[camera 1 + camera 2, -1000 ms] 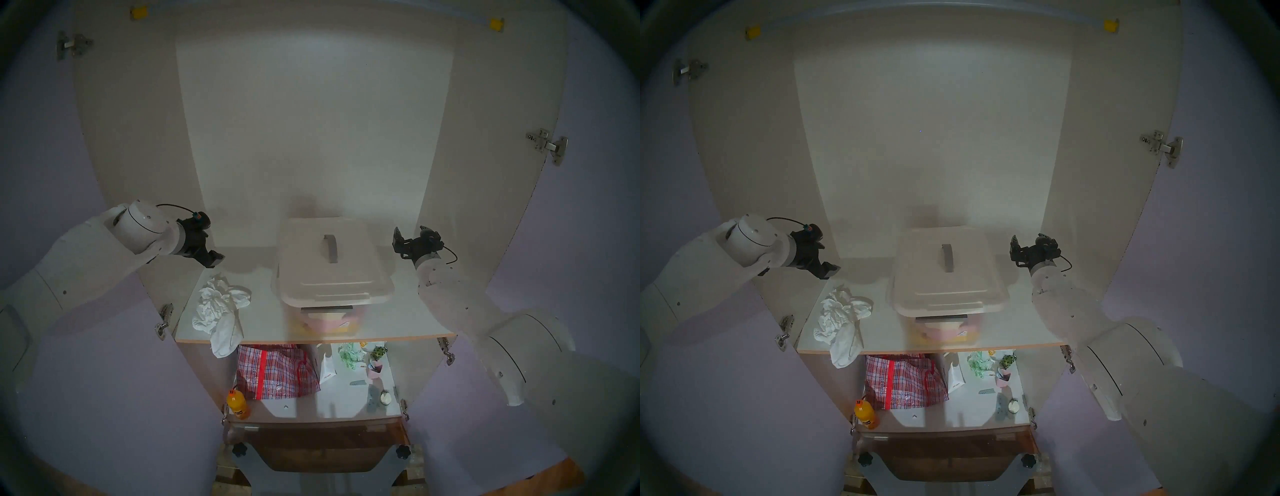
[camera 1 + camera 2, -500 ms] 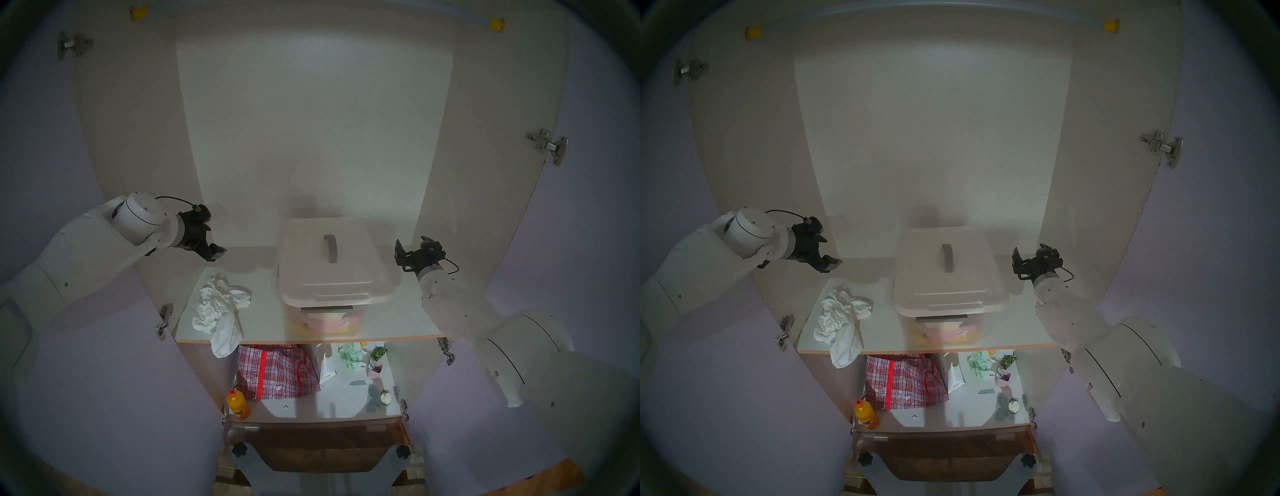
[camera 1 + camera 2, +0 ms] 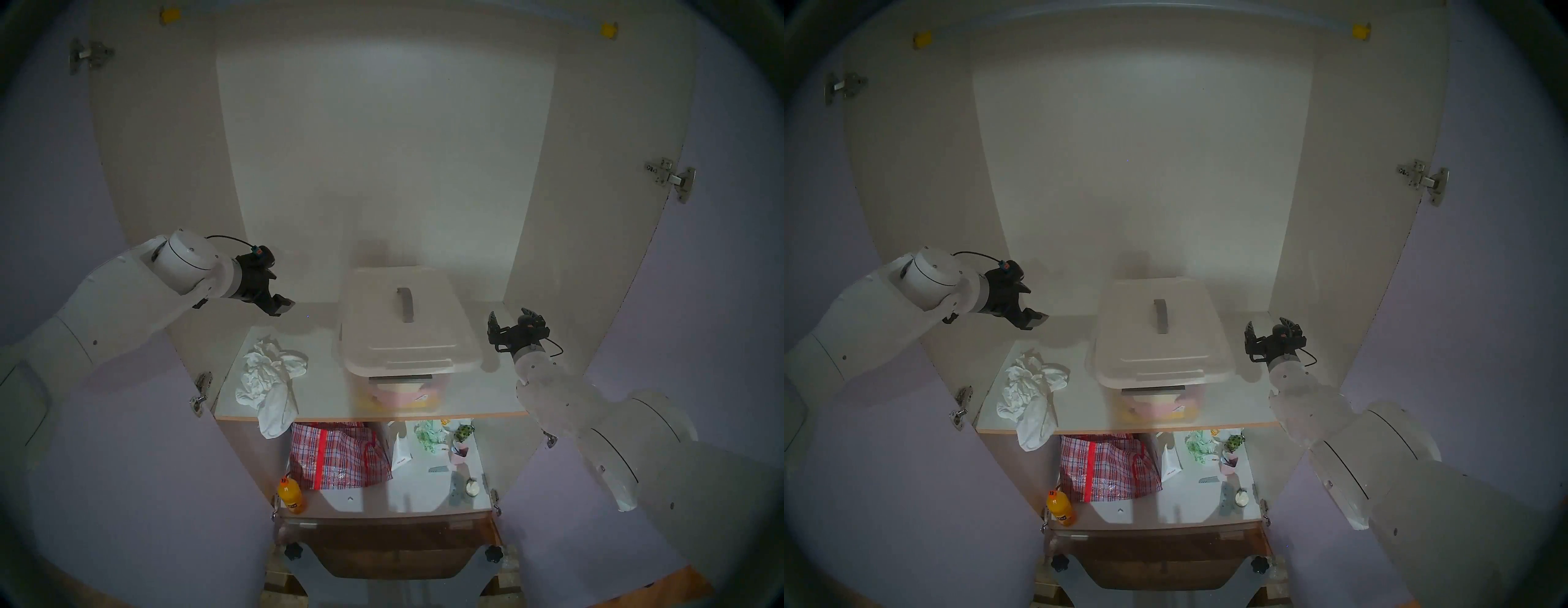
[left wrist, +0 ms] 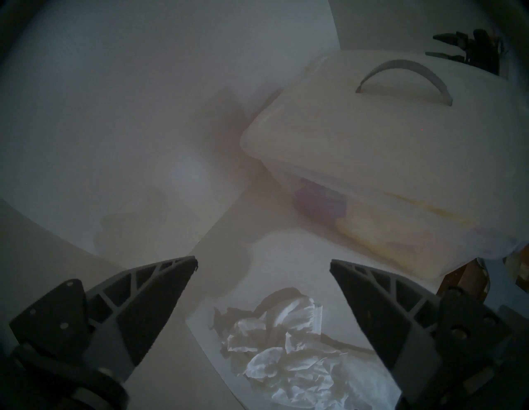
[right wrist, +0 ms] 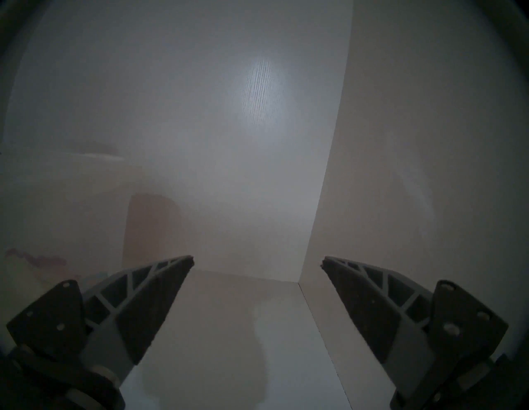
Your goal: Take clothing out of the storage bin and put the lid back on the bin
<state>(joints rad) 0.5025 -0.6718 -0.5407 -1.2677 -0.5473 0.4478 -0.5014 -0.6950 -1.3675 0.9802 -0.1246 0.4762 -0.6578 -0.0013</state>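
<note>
Arms enter from both lower sides of the head view and reach into an open cupboard. At middle left, the left gripper [image 3: 283, 306] hangs in the air above the back left corner of the upper shelf [image 3: 322, 399], angled down and toward the frame's centre; its wrist view shows the two fingers spread wide with nothing between them. Below it, at centre left, the clothing [image 3: 271, 375], a crumpled white garment, lies on the shelf's left part with one end drooping over the front edge. It is well apart from both grippers.

In the middle of the frame stands the storage bin [image 3: 399, 392], clear-walled, with pale pink and yellow cloth showing through its front. The lid [image 3: 409, 322] sits on top of it, grey handle strip running front to back.

At middle right, the right gripper [image 3: 511, 327] is beside the bin's right wall, apart from it, pointing roughly level toward the cupboard's back. Its jaws stand wide and empty; its wrist view looks at the bare back corner of the cupboard.

On the lower shelf, from left to right: an orange bottle [image 3: 291, 494] with a dark label too small to read, a red-checked bag [image 3: 339, 454], and a white packet [image 3: 401, 450] bearing small red lettering that cannot be made out.
</note>
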